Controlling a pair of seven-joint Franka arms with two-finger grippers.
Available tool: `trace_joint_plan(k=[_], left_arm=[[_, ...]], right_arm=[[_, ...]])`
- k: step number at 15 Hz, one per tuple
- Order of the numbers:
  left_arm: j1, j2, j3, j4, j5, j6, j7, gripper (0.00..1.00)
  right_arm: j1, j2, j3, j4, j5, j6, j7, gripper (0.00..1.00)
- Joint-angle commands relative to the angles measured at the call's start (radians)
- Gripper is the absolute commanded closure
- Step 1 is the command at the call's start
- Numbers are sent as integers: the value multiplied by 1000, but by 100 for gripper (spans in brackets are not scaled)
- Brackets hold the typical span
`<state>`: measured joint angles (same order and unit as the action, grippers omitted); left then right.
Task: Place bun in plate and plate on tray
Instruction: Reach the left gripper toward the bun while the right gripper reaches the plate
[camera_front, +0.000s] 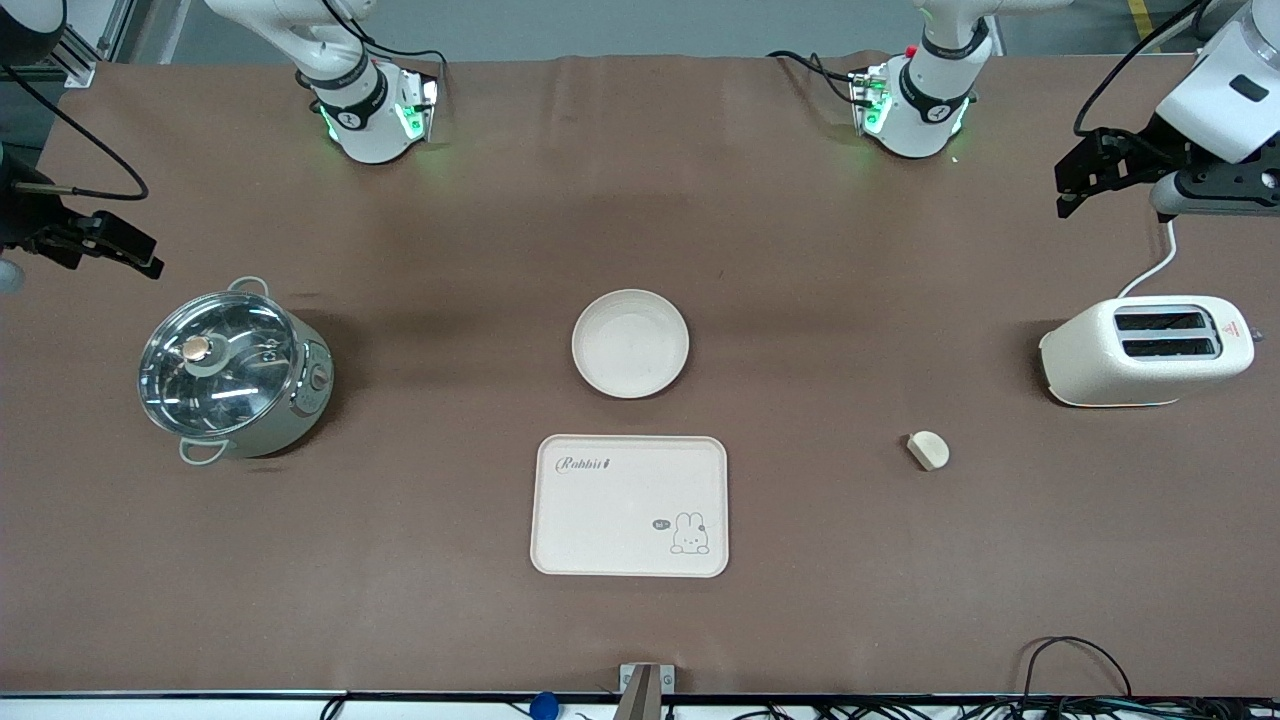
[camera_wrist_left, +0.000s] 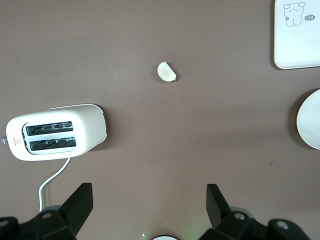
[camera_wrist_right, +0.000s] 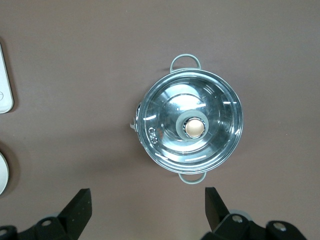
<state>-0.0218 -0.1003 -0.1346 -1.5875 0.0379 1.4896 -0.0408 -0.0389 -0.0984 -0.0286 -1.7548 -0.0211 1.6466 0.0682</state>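
The left gripper (camera_wrist_left: 147, 205) hangs spread and empty above the table near the toaster (camera_front: 1146, 350), at the left arm's end. The bun (camera_front: 928, 450) lies on bare cloth, nearer the front camera than the toaster, with open room all round. The plate (camera_front: 630, 343) sits empty mid-table, well apart from the toaster; the tray (camera_front: 630, 505) lies just beside it, nearer the camera, not touching. The right gripper (camera_wrist_right: 145, 207) waits spread over the lidded pot (camera_front: 232, 372). The wrist views cut off the plate and tray.
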Motion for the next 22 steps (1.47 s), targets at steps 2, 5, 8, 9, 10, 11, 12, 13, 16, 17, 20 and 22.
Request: trace_joint_plan(k=[2,5,8,9,10,11,12,13,16,17,20,22], left_arm=[[2,14,10,32,-23,-18,19,0],[-1,60,12,35,-10,-14,7,0],[-4,164,10,49,-10,33,-4,0],[-4,198,10,37,-13,93,-8,0],[-7,226,9,18,-9,133,-33,0],[-9,263,9,8,-9,168,-81,0],[-7,302,7,-5,-9,211,-135,0],[-9,333,6,-23,-9,262,-183,0],[-9,424,6,-87,-9,450,-290,0],[-7,462,6,-100,-9,510,-304,0],[-1,560,9,-161,-7,712,-339,0],[0,623,12,-178,-9,814,-376,0]], right_arm=[[22,13,-4,6,0,5,18,0],[68,19,-4,3,1,12,33,0],[96,78,-4,-2,107,60,97,0],[123,100,-4,-2,116,76,134,0],[163,130,-4,-2,116,87,174,0],[201,166,-4,-5,119,99,221,0],[256,201,-4,-26,122,136,281,0],[324,222,-4,-66,124,229,353,0],[442,307,-2,-178,128,493,485,0],[474,336,-4,-189,135,536,516,0],[577,399,-2,-222,142,659,590,0],[628,422,-2,-256,150,734,613,0]])
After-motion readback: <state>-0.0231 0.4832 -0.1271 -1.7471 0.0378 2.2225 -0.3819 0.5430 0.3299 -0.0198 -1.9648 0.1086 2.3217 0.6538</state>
